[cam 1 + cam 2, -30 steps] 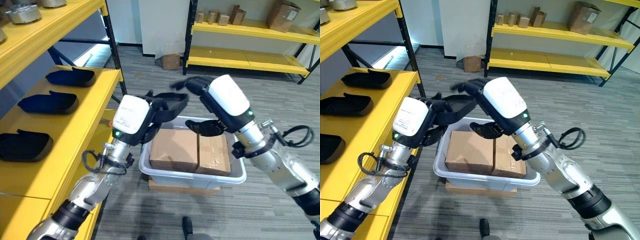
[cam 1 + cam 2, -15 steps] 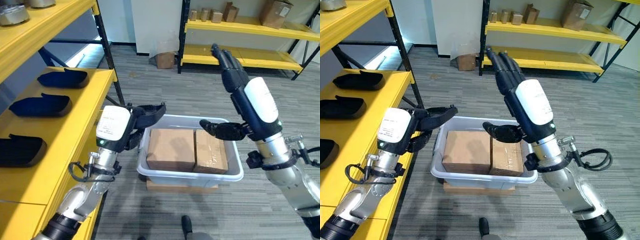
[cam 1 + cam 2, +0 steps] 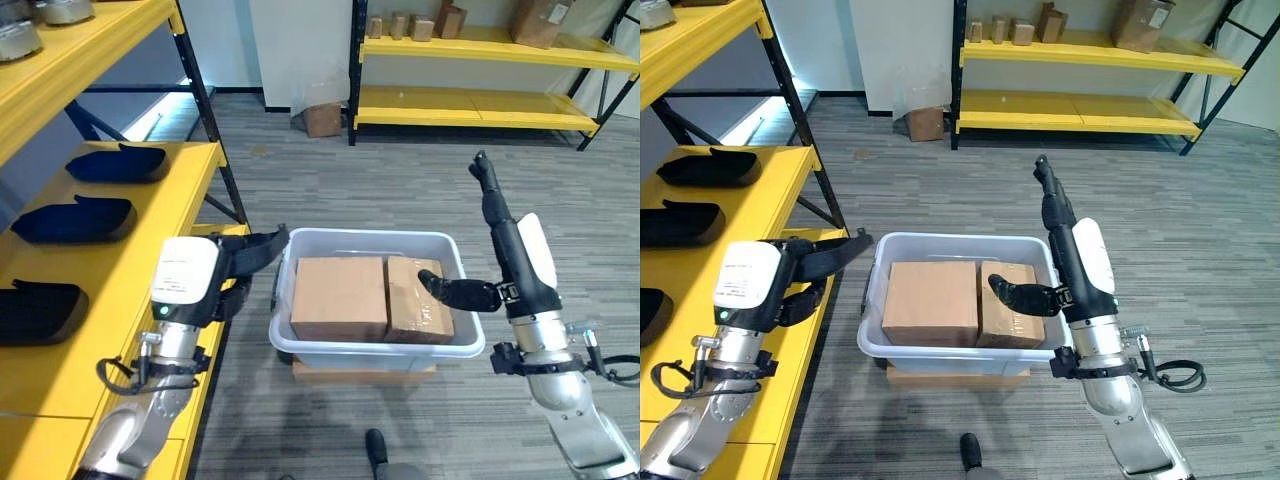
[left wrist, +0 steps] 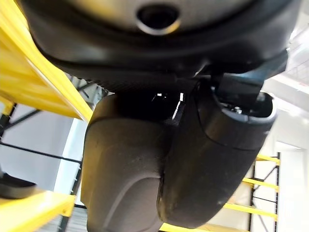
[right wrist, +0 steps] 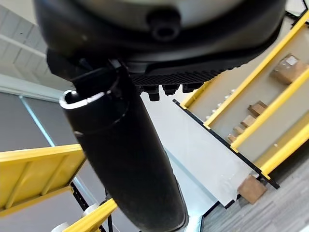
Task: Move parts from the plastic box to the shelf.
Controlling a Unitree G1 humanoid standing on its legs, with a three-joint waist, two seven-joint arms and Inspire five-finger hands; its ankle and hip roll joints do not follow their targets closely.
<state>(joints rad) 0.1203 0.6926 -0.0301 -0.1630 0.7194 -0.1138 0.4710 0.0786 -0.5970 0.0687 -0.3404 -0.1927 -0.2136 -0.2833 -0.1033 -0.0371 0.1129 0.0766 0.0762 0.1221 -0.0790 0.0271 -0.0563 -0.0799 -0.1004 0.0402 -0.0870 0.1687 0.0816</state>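
The pale plastic box stands on the floor in front of me, with two brown cardboard cartons side by side in it. My left hand hovers just left of the box's rim beside the yellow shelf, its fingers closed on a dark curved part. My right hand is raised at the box's right side, fingers pointing up, thumb sticking out over the right carton; it is open and holds nothing. Three dark curved parts lie on the shelf's board.
Flat cardboard lies under the plastic box. Round metal parts sit on the upper left shelf. Far yellow racks carry cardboard boxes, and a small carton stands on the floor by them.
Both hands have drawn apart from above the box. The left went down and left towards the shelf; the right swung upright at the box's right side. The camera also shifted.
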